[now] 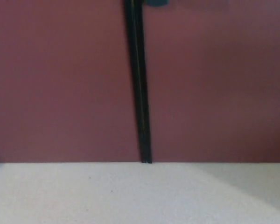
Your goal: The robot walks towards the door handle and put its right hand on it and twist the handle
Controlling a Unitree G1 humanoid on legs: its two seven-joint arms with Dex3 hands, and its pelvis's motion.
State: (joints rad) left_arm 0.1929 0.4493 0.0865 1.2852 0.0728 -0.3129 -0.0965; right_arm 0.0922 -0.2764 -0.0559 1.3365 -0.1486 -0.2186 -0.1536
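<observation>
— Neither hand shows anywhere in the head view, so whether the right one is spread, clenched or holding something can't be judged. No forearm either.

— And the handle it has to reach?

— Barely there. A dark bluish shape [155,2] is cut off by the top edge, just right of the seam. That may be the bottom of the door handle, but too little of it shows to be sure. If so, the handle sits up and ahead of the robot, on the right-hand door panel [219,84].

— Which way does it point?

— Can't tell. What shows looks wider than tall, hinting at a lever lying across the door, away from the seam. That's a guess.

— Which arm is nearer?

— Being on the right of the seam, it favours the right arm, as the task wants. The reach would go upward and forward.

— Around it?

— A black vertical seam [139,84] runs down between the maroon panels, the left panel [60,84] being bare, and meets pale speckled floor [130,196].
</observation>
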